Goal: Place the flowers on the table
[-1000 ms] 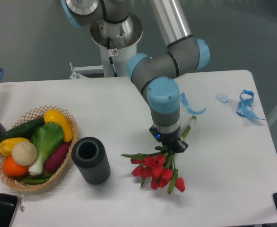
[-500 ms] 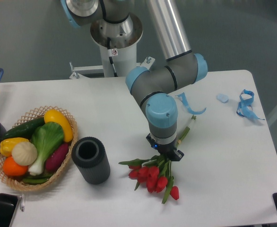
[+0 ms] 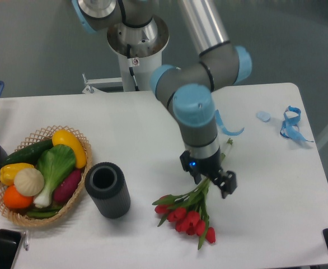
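While the flowers (image 3: 187,216) lie on the table (image 3: 276,190) just below my gripper (image 3: 213,182), whose fingers stand spread, a careless lift could snag the stems.

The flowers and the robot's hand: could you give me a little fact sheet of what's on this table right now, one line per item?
flowers: red tulips lying on the white table, blooms toward the front edge
hand: open, fingers spread over the stems, just above them
dark cylinder: upright, open top, left of the flowers
wicker basket: holds toy vegetables, far left
blue ribbon: loose near the right rear corner
task state: flowers appear to be down and released
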Robot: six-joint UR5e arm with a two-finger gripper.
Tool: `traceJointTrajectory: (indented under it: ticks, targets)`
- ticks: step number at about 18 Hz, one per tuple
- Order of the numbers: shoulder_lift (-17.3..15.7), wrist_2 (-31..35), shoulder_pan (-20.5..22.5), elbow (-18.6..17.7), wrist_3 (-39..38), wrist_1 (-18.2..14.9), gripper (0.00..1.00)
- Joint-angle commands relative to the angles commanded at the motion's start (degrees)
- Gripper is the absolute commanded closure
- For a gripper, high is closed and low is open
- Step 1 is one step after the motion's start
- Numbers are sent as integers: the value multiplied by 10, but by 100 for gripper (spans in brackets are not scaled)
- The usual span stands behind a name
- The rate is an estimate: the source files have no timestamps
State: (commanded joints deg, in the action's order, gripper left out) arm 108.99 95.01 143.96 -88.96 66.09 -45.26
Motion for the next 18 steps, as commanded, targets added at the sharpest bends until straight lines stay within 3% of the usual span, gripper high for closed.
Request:
traceJointTrajectory:
  ticks: [2, 5, 8, 12, 18]
  targets:
    - [-11, -3, 8, 24, 3, -39, 0]
    - [-39, -53, 43, 49, 20, -126, 0]
    - [-72, -89, 80, 54, 84, -205, 0]
    - [-107, -140, 134, 47, 163, -270, 0]
    - [-130, -169, 163, 26, 189, -276, 0]
